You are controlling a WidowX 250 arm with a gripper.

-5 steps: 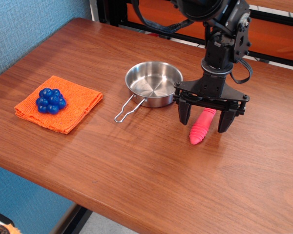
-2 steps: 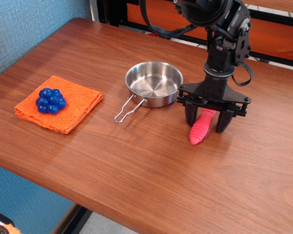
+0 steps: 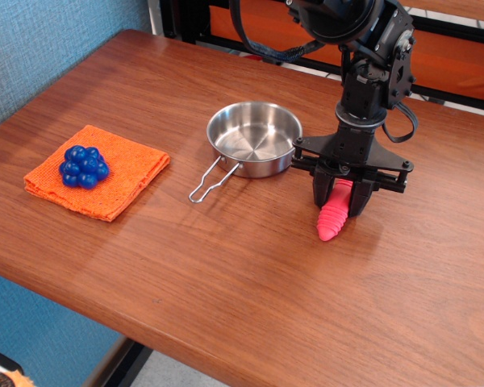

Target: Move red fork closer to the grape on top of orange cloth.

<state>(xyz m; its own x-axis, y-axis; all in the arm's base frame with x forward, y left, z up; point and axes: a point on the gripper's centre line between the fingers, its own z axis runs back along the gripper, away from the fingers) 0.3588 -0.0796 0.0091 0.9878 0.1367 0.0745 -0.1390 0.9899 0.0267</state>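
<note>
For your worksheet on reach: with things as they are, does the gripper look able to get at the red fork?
Probably yes. The gripper is right at the red fork, fingers on either side of the handle; the steel pan sits apart.

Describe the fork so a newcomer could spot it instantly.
On the brown wooden table, look right of the round steel pan, under the black claw. The pinkish-red ribbed plastic fork sits between its fingers, handle pointing toward the camera; it is the only pink item.

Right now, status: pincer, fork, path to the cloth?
Pincer shut on red fork, handle tip at table. Grape sits on orange cloth, far left. Steel pan between them, just off the direct line.
</note>
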